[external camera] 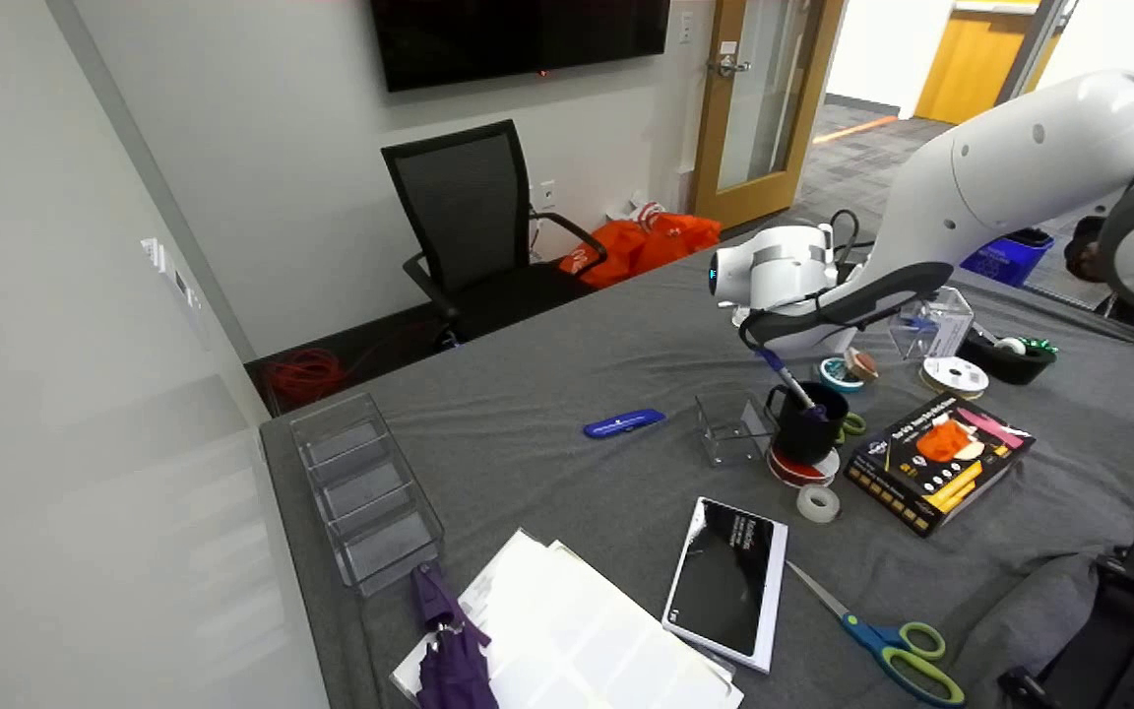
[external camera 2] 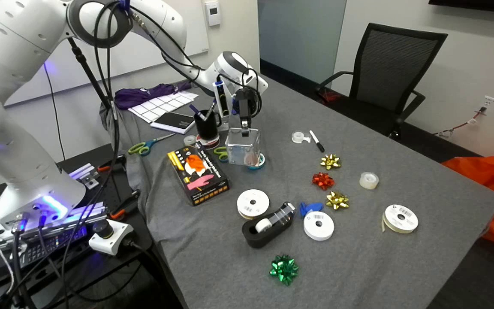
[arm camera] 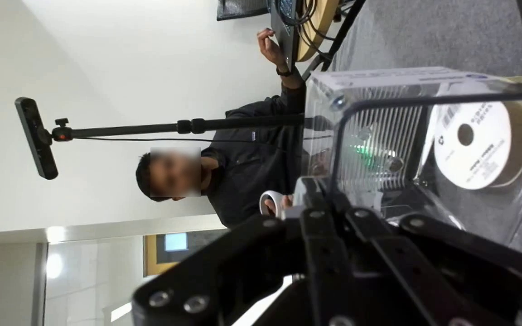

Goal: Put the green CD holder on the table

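In an exterior view gripper [external camera 2: 245, 132] pinches upper edge of clear box [external camera 2: 242, 146]; CD holder [external camera 2: 261, 162] shows partly behind box, on table [external camera 2: 358, 266]. Cup [external camera 2: 206, 127] stands upright, pens [external camera 2: 198, 112] leaning inside; glove box [external camera 2: 197, 172] lies near it. Red bow [external camera 2: 323, 180] sits between two gold bows [external camera 2: 337, 200]. Tape dispenser [external camera 2: 260, 237] sits just beside a white spool [external camera 2: 253, 201]; green bow [external camera 2: 284, 269] nearest camera

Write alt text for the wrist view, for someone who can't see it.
The black tool holds a clear plastic box by its edge, a white-faced spool showing through it. Beyond, turned sideways in the picture, is a person in dark clothes, a black stand in front of them.
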